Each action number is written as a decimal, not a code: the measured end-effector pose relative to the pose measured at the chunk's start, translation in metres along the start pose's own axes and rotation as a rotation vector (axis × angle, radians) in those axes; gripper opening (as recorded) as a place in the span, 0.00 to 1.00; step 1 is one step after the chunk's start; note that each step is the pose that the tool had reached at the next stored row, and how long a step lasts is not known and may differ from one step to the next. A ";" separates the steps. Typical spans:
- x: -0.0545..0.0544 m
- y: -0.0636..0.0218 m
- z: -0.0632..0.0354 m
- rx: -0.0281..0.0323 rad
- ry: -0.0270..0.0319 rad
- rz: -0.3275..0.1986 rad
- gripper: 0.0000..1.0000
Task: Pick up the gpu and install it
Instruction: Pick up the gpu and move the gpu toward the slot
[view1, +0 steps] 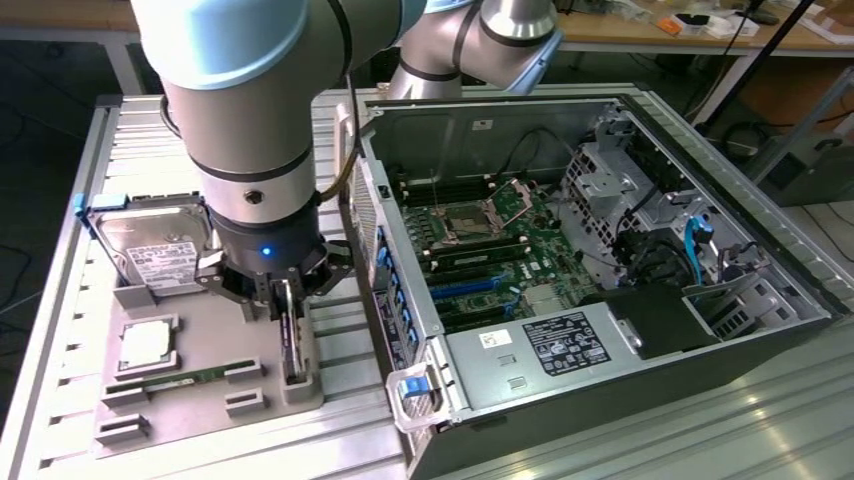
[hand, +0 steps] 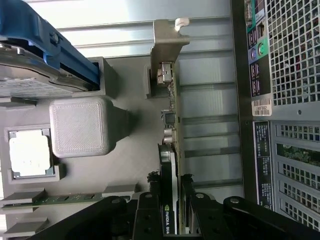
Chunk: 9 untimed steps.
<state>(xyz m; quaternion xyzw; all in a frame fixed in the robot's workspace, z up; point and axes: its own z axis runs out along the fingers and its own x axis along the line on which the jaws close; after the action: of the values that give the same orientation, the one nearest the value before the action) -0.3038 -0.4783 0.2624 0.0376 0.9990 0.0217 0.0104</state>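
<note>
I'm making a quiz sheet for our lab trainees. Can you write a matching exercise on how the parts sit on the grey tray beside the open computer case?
Things:
1. green graphics card with silver end bracket
2. silver hard drive with white label
3. square silver processor chip
4. long narrow green memory stick

States:
A. flat in a square recess
B. propped at a tilt
C. held between small grey blocks
D. on edge at the pincer

Pairs: 1-D, 2-B, 3-A, 4-C.
</note>
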 end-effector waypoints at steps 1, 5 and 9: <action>0.000 0.0001 -0.0014 0.0000 0.0000 0.000 0.27; 0.000 0.0004 -0.0080 0.0000 0.0000 0.000 0.27; 0.000 0.0007 -0.0157 -0.0001 -0.0001 0.000 0.27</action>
<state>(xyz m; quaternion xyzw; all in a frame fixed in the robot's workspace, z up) -0.3038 -0.4783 0.2780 0.0375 0.9990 0.0217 0.0104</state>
